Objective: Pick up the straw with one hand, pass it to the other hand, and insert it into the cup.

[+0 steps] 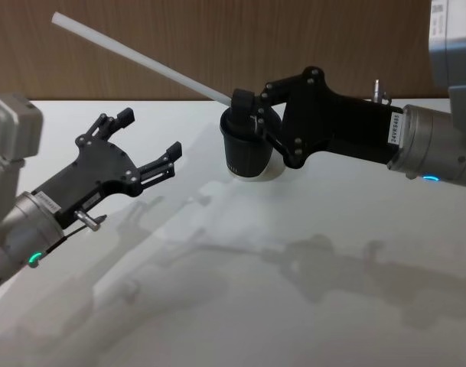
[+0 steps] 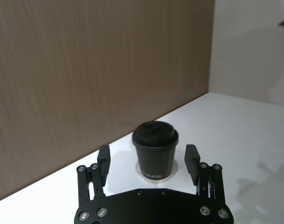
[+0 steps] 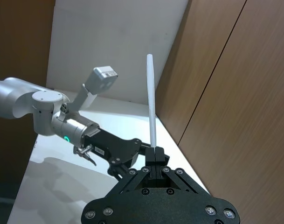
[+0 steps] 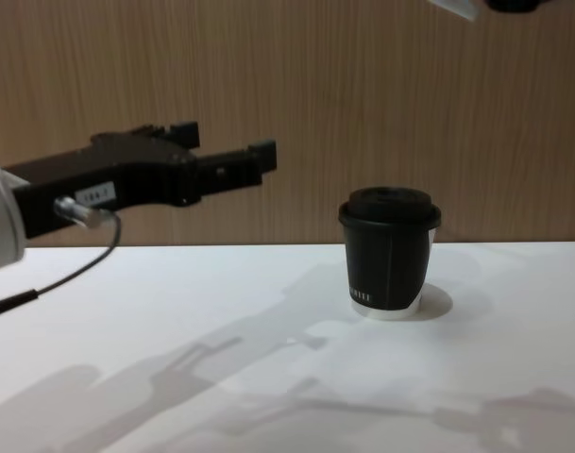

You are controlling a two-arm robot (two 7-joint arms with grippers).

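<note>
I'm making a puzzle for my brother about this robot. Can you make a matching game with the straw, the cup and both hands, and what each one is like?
Things:
1 straw
2 cup
3 left hand
4 right hand

States:
A open, holding nothing
B stands upright on the table
C white, slanting up in the air
D shut, gripping something thin

Pairs: 1-C, 2-B, 3-A, 4-D

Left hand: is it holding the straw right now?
No: the left hand is open and empty, while the straw is clamped in the right hand.
</note>
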